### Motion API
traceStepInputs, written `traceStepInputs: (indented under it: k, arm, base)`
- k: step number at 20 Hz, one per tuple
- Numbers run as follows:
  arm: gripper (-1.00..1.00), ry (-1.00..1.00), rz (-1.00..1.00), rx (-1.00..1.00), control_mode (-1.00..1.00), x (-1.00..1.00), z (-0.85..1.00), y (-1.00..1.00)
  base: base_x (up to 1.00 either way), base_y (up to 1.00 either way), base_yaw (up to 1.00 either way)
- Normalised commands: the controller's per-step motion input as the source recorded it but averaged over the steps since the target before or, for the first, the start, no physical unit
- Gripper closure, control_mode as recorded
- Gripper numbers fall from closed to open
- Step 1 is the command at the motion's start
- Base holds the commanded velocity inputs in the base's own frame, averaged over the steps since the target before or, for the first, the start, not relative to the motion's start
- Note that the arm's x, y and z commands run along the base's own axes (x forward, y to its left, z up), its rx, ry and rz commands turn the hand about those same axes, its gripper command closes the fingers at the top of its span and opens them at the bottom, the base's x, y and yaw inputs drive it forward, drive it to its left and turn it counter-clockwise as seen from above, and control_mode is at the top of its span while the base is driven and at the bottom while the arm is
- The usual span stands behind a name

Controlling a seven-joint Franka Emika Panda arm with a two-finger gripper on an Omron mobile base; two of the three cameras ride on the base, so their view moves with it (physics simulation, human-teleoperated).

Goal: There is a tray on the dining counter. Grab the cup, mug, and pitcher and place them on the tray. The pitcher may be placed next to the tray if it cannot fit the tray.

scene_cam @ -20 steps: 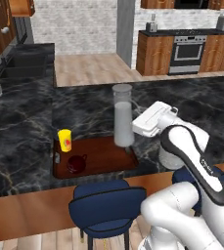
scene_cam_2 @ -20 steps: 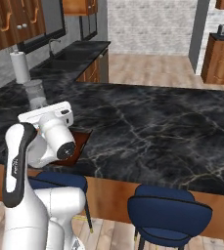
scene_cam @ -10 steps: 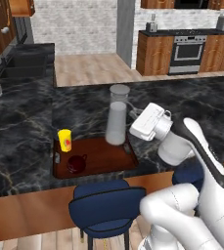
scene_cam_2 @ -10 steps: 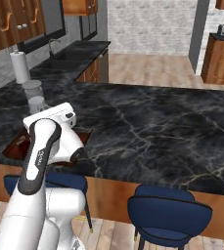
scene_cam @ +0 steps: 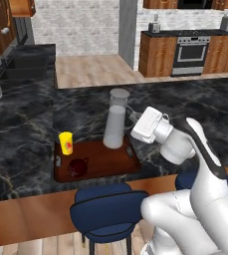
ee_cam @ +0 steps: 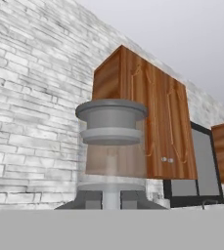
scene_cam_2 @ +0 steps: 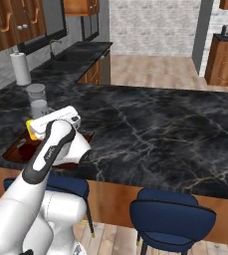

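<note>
The dark reddish tray (scene_cam: 105, 162) lies on the black marble dining counter (scene_cam: 21, 144) near its wood front edge. On the tray's left end stands the yellow cup (scene_cam: 65, 143), and the maroon mug (scene_cam: 76, 167) sits just in front of it. The tall clear pitcher (scene_cam: 114, 124) is held upright above the tray's back right part. My gripper (scene_cam: 134, 119) is at the pitcher's right side, shut on its thin handle. In the hand view the pitcher (ee_cam: 112, 141) looms close, its handle between my dark fingers (ee_cam: 91, 199). From the right, the pitcher (scene_cam_2: 37, 102) and cup (scene_cam_2: 31, 128) are behind my arm.
Blue stools (scene_cam: 108, 214) (scene_cam_2: 172, 216) stand under the counter's front edge. A paper towel roll (scene_cam_2: 21, 68) is on the far counter by the sink. A stove (scene_cam: 195, 52) and wood cabinets line the back wall. Broad bare marble (scene_cam_2: 160, 124) stretches right of the tray.
My hand has carried the pitcher a little to the left over the tray's right part, and my elbow has swung out to the right.
</note>
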Motion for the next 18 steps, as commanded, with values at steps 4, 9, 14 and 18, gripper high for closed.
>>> traceStepInputs:
  k: [4,9,14,18]
  arm:
    - [1.0,0.06,0.01,0.0,-1.0,0.26,-0.22,0.02]
    - [1.0,0.0,0.01,0.0,-1.0,0.2,-0.37,0.01]
    - [1.0,0.0,0.0,0.0,-1.0,0.2,-0.39,0.07]
    - [1.0,0.0,0.0,0.0,-1.0,0.17,-0.27,0.1]
  base:
    - [0.0,0.0,0.0]
    - [0.0,0.0,0.0]
    - [0.0,0.0,0.0]
    - [0.0,0.0,0.0]
